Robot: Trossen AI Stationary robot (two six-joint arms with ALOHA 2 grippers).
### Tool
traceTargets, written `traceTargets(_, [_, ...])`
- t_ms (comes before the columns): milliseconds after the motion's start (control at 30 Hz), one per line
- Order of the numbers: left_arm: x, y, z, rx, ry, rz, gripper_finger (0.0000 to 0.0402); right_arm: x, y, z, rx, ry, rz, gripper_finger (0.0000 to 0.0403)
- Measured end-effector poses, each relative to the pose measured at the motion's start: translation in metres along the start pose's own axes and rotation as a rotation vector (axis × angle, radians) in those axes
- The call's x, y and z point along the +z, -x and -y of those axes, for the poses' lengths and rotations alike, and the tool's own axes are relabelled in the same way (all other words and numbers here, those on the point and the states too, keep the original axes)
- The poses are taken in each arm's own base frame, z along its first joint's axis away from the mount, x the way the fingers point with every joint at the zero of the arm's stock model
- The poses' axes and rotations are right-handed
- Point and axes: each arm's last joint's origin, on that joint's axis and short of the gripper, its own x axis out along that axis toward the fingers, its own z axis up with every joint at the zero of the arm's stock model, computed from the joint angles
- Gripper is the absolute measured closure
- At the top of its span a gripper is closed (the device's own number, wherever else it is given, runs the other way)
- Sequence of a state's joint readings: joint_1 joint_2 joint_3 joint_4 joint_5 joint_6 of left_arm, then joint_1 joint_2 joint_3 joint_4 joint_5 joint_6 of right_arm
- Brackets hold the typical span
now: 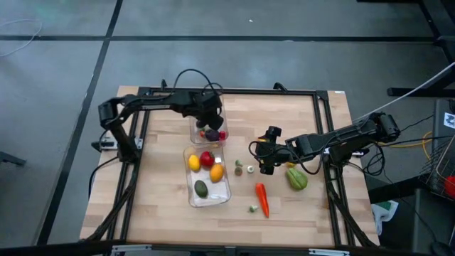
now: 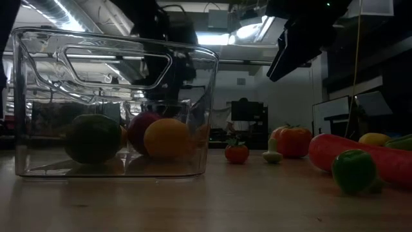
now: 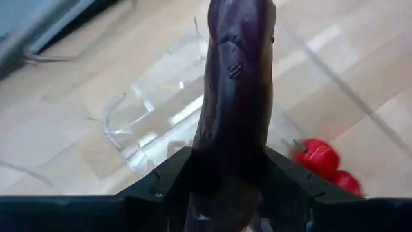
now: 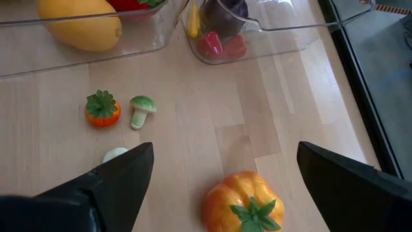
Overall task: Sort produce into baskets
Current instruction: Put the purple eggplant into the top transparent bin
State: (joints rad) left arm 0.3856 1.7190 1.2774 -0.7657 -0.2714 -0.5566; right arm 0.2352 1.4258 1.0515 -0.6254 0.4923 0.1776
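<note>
1. Aubergine (image 3: 235, 96): purple, clamped between the left gripper (image 1: 212, 122) fingers and projecting lengthwise beyond the tips, above the far clear basket (image 1: 196, 130).
2. That basket holds small red pieces (image 3: 318, 156) beside the aubergine.
3. Near basket (image 1: 226, 193): yellow lemon (image 1: 193, 162), red pepper (image 1: 207, 158), orange fruit (image 1: 217, 171), green avocado (image 1: 202, 188).
4. Right gripper (image 1: 267, 151): jaws spread wide, holding nothing, above an orange pepper (image 4: 244, 203) on the table (image 1: 163, 199).
5. Loose nearby: carrot (image 1: 262, 199), green vegetable (image 1: 296, 178), mushroom (image 4: 141, 109).
</note>
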Motion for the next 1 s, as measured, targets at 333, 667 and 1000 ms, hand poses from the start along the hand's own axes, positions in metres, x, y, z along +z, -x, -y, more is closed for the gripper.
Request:
traceTargets(333, [-0.001, -0.024, 0.000, 0.038, -0.039, -0.058, 0.0246, 0.000, 0.000, 0.000, 0.002, 0.000, 0.000, 0.0024])
traceTargets(667, [-0.001, -0.024, -0.001, 0.041, -0.044, -0.061, 0.0246, 0.000, 0.000, 0.000, 0.015, -0.002, 0.001, 0.0024])
traceTargets(1000, [0.005, -0.027, -0.006, 0.048, -0.078, -0.036, 0.0246, 0.000, 0.000, 0.000, 0.015, -0.002, 0.002, 0.0024])
